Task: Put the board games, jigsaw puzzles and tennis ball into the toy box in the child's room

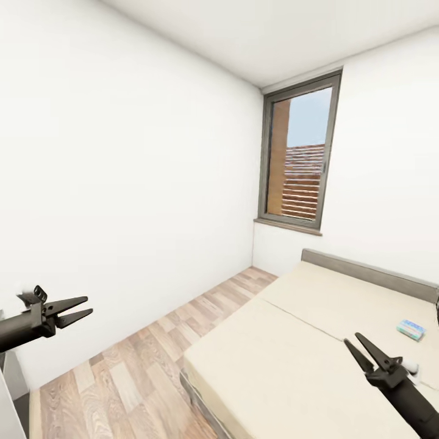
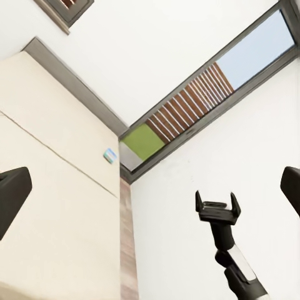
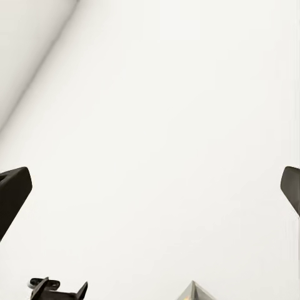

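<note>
A small blue board game (image 1: 411, 329) lies flat on the cream bed (image 1: 292, 347), near its far right side by the grey headboard. The same board game (image 2: 110, 155) shows small on the mattress in the left wrist view. My right gripper (image 1: 352, 339) hangs open above the near right part of the bed, empty, well short of the box. Over the floor at the far left, my left gripper (image 1: 88, 305) is also open and empty. The toy box, table, jigsaw puzzles and tennis ball are out of view.
A wood-plank floor (image 1: 134, 372) runs between the white left wall and the bed. A tall grey-framed window (image 1: 299, 158) sits in the far corner. A grey and white furniture edge (image 1: 9, 381) shows at the lower left.
</note>
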Motion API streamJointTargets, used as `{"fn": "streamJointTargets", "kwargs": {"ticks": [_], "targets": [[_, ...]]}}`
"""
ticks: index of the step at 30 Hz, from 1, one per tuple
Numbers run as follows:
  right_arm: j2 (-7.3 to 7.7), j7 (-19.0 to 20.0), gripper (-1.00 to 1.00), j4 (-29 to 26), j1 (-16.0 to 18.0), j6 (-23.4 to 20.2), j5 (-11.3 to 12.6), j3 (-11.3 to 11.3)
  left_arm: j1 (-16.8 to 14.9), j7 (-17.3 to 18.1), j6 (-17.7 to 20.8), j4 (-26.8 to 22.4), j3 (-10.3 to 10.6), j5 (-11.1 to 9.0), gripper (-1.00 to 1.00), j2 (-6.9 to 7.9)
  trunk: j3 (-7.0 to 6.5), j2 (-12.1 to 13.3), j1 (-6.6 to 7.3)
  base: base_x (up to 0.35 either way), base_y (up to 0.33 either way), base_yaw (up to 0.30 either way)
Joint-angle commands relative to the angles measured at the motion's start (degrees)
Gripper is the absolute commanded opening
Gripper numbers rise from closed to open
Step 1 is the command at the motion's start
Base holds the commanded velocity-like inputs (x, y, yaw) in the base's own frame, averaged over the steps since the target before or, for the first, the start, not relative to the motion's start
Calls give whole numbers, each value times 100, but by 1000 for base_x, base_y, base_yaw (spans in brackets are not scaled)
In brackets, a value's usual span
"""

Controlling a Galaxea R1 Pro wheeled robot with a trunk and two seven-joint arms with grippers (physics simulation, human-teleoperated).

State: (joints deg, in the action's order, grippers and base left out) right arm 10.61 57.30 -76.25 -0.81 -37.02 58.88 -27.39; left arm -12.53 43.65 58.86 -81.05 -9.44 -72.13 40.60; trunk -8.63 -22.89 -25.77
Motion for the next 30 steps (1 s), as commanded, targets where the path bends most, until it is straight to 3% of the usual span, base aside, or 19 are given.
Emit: {"fn": "streamJointTargets", "kwargs": {"ticks": [1,13,18,24,30], "targets": [[2,-36,100,14,17,-68,37,-4,-4,23,20,1,0,15,100,1,2,-3,-2,-2,-184,-148],[9,-1283,100,119,281,-363,37,-46,-4,-2,20,1,9,15,100,0,91,-3,-2,-1,-48,-36],[4,-1689,100,196,359,-473,44,-217,-4,-12,11,1,11,16,100,0,137,-3,-2,0,-34,-1],[-2,-1809,100,458,396,-530,64,-435,-4,-14,-11,1,10,48,100,-2,191,-3,-2,-43,-232,0],[-55,-1791,100,535,398,-540,77,-700,-4,17,-21,-2,-33,395,100,-6,210,-3,-2,-160,-256,-3]]}}
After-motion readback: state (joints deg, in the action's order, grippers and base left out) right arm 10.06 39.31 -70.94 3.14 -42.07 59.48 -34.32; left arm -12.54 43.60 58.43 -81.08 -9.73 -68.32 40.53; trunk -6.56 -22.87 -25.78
